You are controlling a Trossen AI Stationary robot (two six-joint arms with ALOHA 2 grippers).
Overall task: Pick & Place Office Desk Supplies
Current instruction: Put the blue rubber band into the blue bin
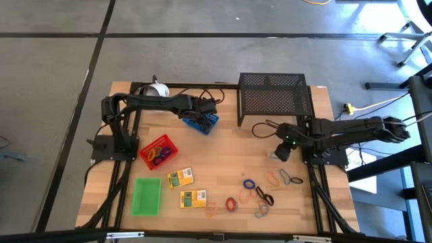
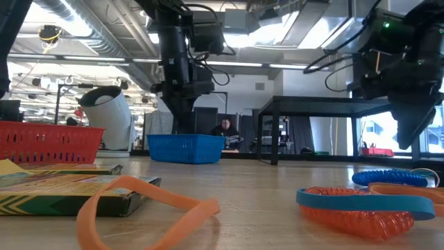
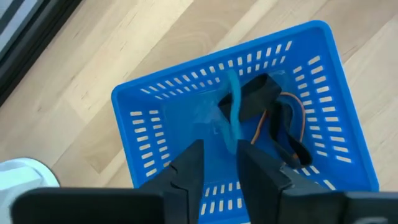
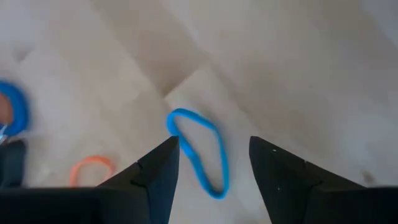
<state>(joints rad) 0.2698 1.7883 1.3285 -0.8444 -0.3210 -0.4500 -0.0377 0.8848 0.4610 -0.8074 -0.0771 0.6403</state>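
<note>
My left gripper hangs open over the blue tray at the table's far left-centre. A light-blue, a black and an orange loop lie inside the tray. My right gripper is open above the table near its right side. Its fingers stand on either side of a blue loop lying flat on the wood. More loops are scattered near the right front. The red tray holds loops. The green tray and two yellow-green boxes lie near the front left.
The black wire-mesh rack stands at the far edge, behind my right gripper. The white round object sits at the far left, beside the blue tray. A cable of my right arm hangs in front of the rack. Bare wood shows in the table's middle.
</note>
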